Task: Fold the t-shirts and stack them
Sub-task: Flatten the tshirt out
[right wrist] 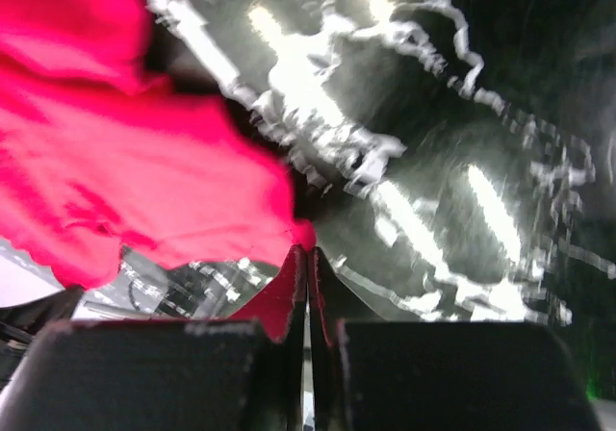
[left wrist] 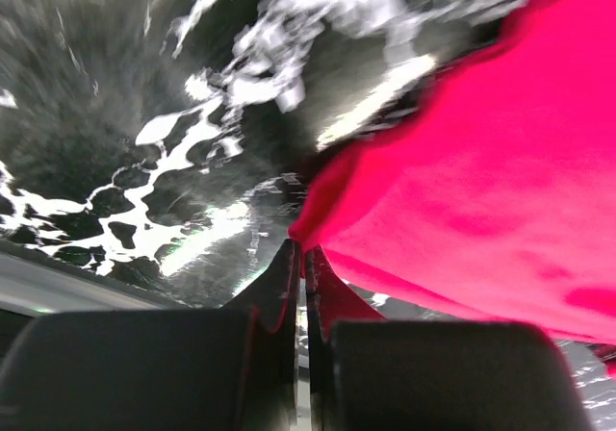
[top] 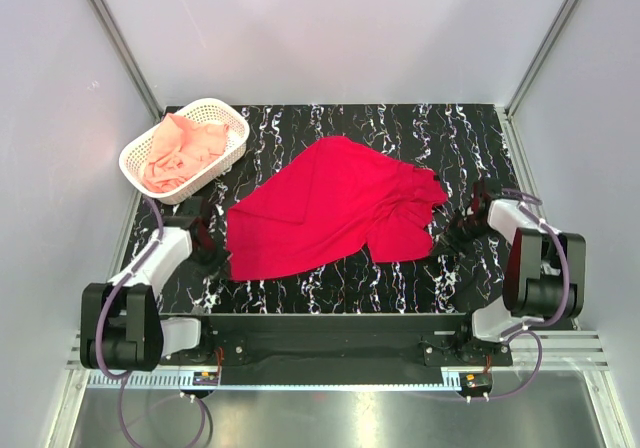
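The crimson red t-shirt [top: 330, 208] lies spread and rumpled across the middle of the black marbled table [top: 400, 133]. My left gripper [top: 212, 255] sits at its near-left corner. In the left wrist view that gripper [left wrist: 301, 251] is shut, pinching the corner of the red t-shirt [left wrist: 481, 162]. My right gripper [top: 452, 236] is at the shirt's right edge. The right wrist view shows it [right wrist: 308, 251] shut on a tip of the red t-shirt [right wrist: 125, 162]. The salmon-pink t-shirt [top: 180, 150] lies crumpled in the basket.
A white lattice basket [top: 208, 105] stands at the table's far-left corner. Grey walls with metal posts close in the table at the back and on both sides. The arm bases sit on a rail at the near edge.
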`<state>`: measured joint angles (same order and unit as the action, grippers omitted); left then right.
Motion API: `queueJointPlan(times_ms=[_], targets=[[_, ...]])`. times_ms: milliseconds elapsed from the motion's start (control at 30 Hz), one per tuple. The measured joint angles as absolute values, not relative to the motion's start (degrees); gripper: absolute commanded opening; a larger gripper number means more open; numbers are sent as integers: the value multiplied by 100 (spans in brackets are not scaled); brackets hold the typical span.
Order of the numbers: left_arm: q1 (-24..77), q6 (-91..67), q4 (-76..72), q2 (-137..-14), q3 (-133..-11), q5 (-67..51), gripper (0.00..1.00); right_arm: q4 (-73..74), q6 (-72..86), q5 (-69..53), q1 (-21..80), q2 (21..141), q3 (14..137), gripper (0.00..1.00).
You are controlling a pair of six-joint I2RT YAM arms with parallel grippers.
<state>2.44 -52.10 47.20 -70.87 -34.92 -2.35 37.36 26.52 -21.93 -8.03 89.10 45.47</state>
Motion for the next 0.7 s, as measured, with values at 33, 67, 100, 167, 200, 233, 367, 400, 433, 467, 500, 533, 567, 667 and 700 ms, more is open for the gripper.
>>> queueJointPlan(times_ms=[33, 67, 100, 167, 200, 233, 367, 400, 433, 467, 500, 533, 567, 667, 700], targets=[[244, -5140, 4799, -7081, -3664, -161, 0, 3848, 2652, -2187, -799, 8844, 4628, 0], [244, -5059, 4932, -7057, -3944, -73, 0, 4027, 2657, -2165, -797, 8722, 4790, 0], [244, -4952, 5019, -6965, -4364, 21, 0, 4228, 2663, -2145, -792, 8582, 5019, 0], [244, -4866, 5153, -6788, -4925, 126, 0, 4580, 2731, -2060, -790, 8211, 5719, 0], [246, -4816, 5221, -6648, -5378, 193, 0, 4716, 2790, -2036, -788, 8051, 6187, 0], [246, -4788, 5240, -6539, -5741, 242, 0, 4762, 2840, -2014, -788, 7935, 6571, 0], [246, -4777, 5535, -6292, -7467, 349, 0, 5002, 3124, -1874, -788, 7570, 8246, 0], [244, -4770, 5603, -6278, -7883, 346, 0, 5181, 3179, -1815, -788, 7570, 8733, 0], [246, -4757, 5734, -6305, -8278, 331, 0, 5295, 3218, -1747, -788, 7590, 9216, 0], [246, -4740, 5793, -6337, -8648, 305, 0, 5389, 3245, -1704, -788, 7620, 9609, 0], [244, -4716, 5841, -6379, -8989, 272, 0, 5651, 3264, -1629, -786, 7732, 10239, 0], [244, -4687, 5946, -6462, -9395, 200, 0, 5763, 3275, -1546, -781, 7865, 10873, 0], [244, -4650, 5983, -6545, -9767, 143, 0, 5839, 3273, -1485, -779, 7977, 11408, 0], [246, -4532, 6145, -6823, -10783, -43, 0, 5999, 3227, -1197, -777, 8431, 13413, 0], [246, -4480, 6184, -6921, -11109, -64, 0, 5955, 3210, -1100, -777, 8519, 13924, 0]])
